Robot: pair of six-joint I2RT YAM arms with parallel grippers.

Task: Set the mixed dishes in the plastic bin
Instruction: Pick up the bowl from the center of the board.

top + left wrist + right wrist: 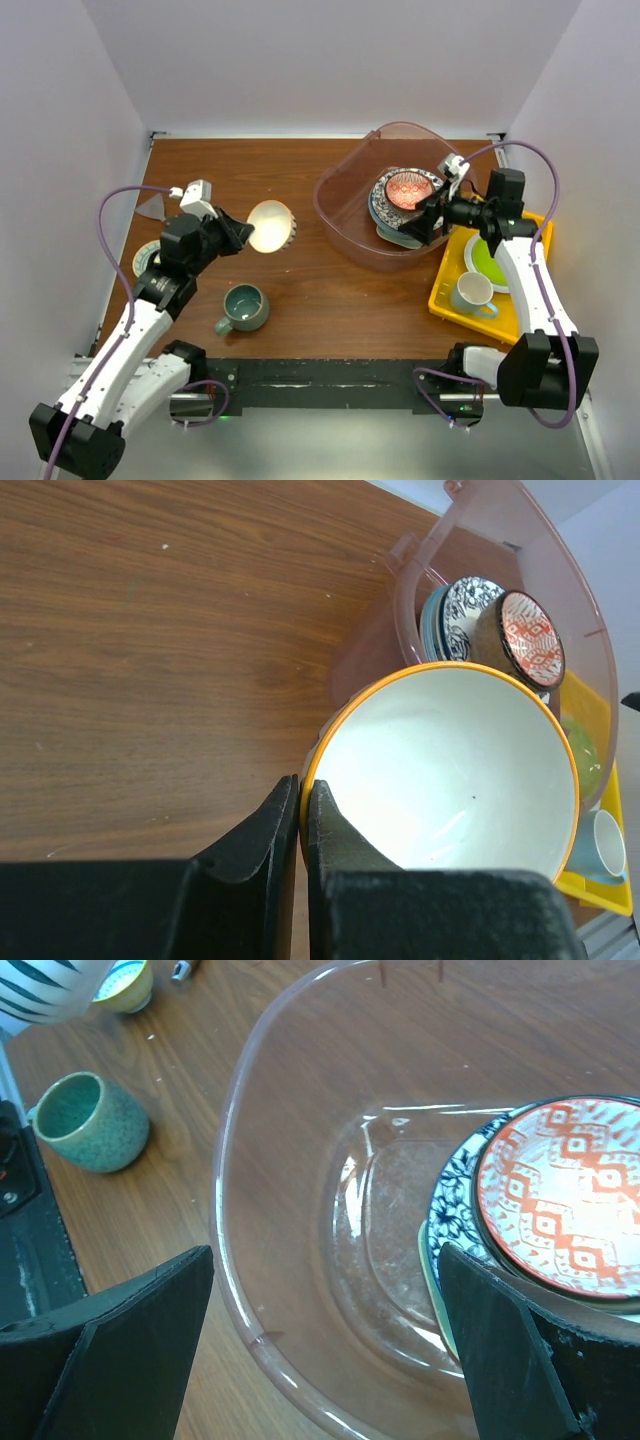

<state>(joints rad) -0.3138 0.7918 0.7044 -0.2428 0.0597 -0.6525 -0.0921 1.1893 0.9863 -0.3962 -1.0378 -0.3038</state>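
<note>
My left gripper is shut on the rim of a yellow-rimmed bowl with a white inside, held tilted above the table left of the plastic bin. Inside the bin a red patterned bowl rests on a blue-patterned plate, itself stacked on other dishes. A grey-teal mug stands upright on the table near the front. My right gripper hangs open over the bin's near side, holding nothing.
A yellow tray at the right holds a lime-green plate and a white mug. A small patterned dish lies at the left edge, partly under my left arm. White walls close in the table on three sides.
</note>
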